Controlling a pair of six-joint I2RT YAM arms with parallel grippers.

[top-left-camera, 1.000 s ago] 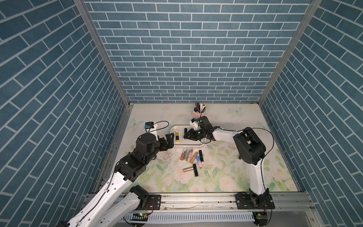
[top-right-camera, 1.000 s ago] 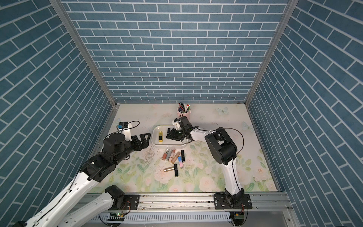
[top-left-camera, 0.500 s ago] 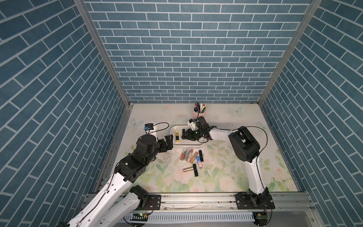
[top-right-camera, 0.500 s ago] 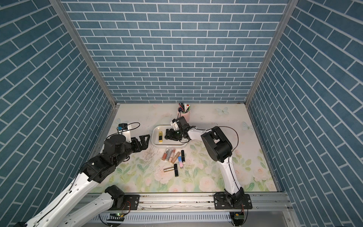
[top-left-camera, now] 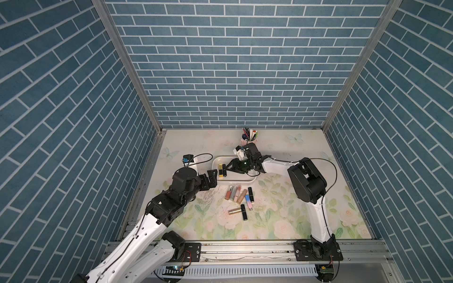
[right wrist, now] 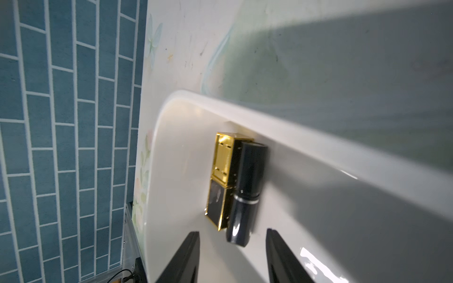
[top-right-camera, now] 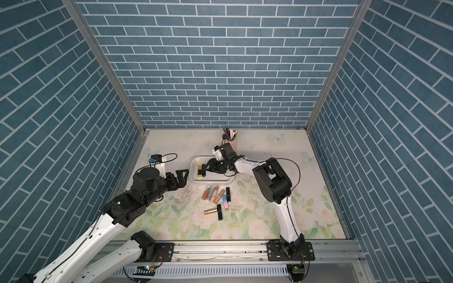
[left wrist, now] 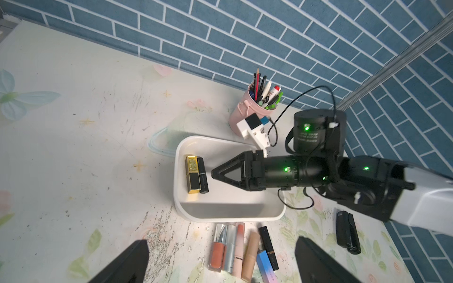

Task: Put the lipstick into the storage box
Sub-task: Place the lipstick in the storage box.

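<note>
Right wrist view: right gripper (right wrist: 231, 232) half-open, empty; lipstick (right wrist: 245, 193) lies in box (right wrist: 318, 152); left gripper (left wrist: 220, 241) wide open, empty.

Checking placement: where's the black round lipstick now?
In the left wrist view, the black round lipstick lies flat in the storage box, at the end nearer the left arm, alongside the gold lipstick, close by the open right gripper.

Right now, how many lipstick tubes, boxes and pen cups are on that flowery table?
pen cup: 1
storage box: 1
lipsticks: 10 (gold lipstick and black lipstick boxed, 8 loose tubes outside)
Total: 12
</note>
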